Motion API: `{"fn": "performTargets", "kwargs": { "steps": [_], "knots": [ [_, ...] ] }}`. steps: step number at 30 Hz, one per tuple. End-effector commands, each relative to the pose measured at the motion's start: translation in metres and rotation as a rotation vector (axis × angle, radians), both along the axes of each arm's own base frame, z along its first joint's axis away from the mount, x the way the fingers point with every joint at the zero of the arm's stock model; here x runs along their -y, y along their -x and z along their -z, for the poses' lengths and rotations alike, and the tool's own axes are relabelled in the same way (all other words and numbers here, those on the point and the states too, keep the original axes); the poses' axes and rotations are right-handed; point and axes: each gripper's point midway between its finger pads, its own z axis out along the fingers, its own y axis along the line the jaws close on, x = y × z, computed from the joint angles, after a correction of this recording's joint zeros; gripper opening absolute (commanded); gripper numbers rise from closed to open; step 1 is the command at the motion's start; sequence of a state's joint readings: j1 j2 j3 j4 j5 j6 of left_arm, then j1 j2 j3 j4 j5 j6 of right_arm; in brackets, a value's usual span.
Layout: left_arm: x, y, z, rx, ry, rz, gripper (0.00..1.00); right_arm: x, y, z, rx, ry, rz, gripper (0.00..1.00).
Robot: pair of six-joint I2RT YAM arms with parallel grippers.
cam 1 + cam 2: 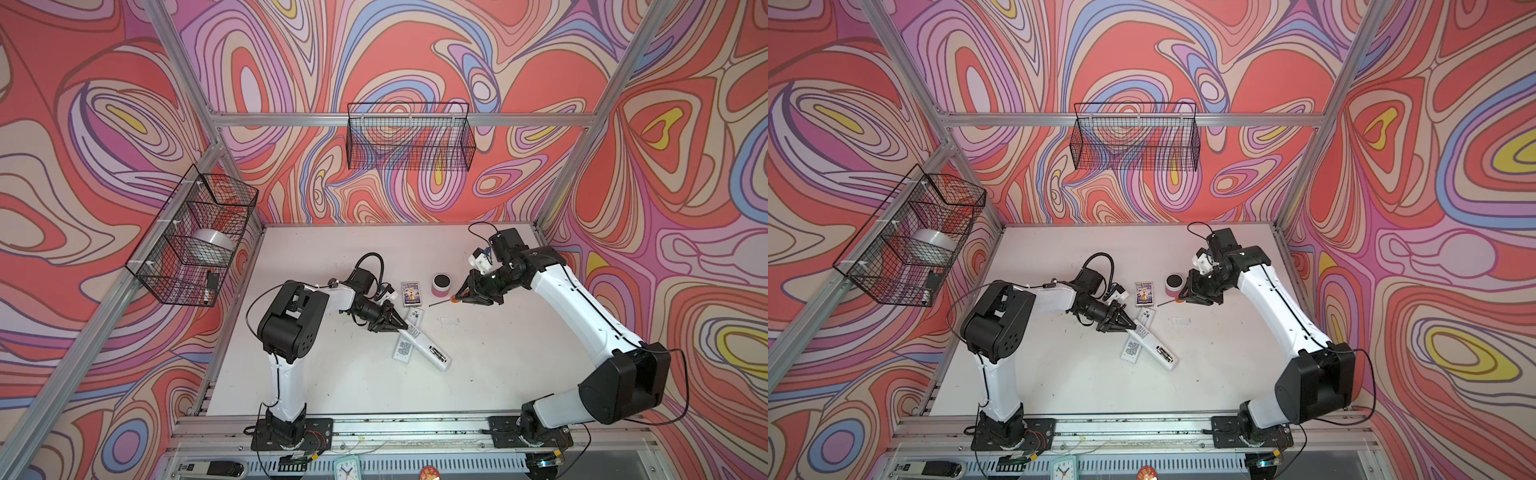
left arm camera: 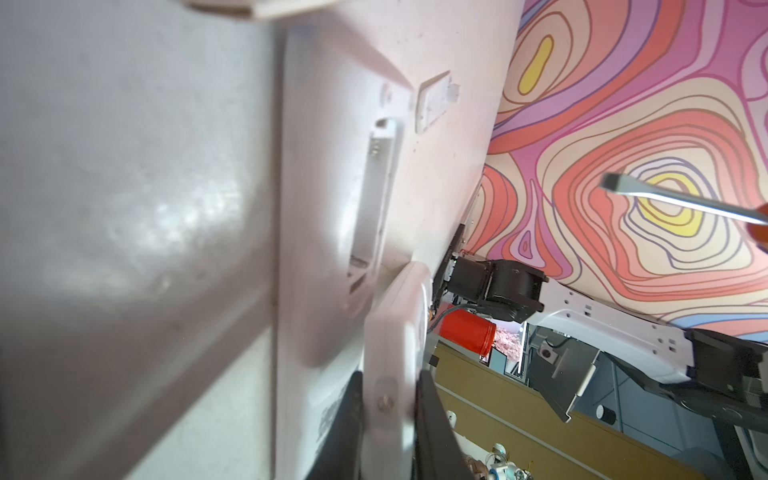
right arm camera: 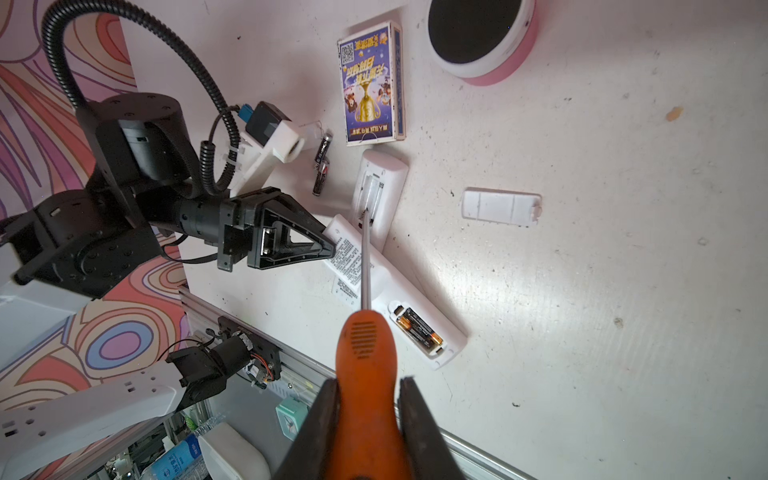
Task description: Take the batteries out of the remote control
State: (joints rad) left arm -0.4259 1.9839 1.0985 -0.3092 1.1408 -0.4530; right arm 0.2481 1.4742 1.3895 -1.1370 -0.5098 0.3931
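Right wrist alone: two loose batteries [image 3: 321, 178]

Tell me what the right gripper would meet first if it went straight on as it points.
Probably the short white plastic remote with its empty battery bay: the orange-handled screwdriver in the right gripper aims at it, though depth is unclear.

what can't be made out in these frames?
- Loose batteries: lost in both top views under the left wrist camera.
- Loaded batteries in the long remote: too small to count in top views; out of sight in the left wrist view.
- Left gripper: blurred, cut by the frame edge in the left wrist view.
- Dark item in the side basket: too small, behind mesh.
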Motion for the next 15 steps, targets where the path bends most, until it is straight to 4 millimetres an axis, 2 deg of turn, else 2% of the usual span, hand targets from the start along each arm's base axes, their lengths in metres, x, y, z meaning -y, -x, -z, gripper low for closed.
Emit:
{"fn": "performTargets", "kwargs": {
  "steps": [1, 8, 13, 15],
  "knots": [
    [-0.007, 0.004, 0.017, 0.0, -0.092, 0.004, 0.08, 0.0, -0.003, -0.003, 0.024, -0.004, -0.003, 0.08],
    [-0.01, -0.001, -0.013, 0.074, -0.11, -0.019, 0.05, 0.004, -0.005, -0.013, 0.043, 0.017, 0.004, 0.08],
    [-0.01, -0.019, -0.04, 0.182, -0.118, -0.137, 0.0, 0.009, -0.005, -0.023, 0.057, 0.042, 0.019, 0.08],
    [-0.008, -0.034, -0.053, 0.237, -0.095, -0.214, 0.0, 0.009, -0.005, -0.023, 0.053, 0.044, 0.028, 0.08]
  ]
}}
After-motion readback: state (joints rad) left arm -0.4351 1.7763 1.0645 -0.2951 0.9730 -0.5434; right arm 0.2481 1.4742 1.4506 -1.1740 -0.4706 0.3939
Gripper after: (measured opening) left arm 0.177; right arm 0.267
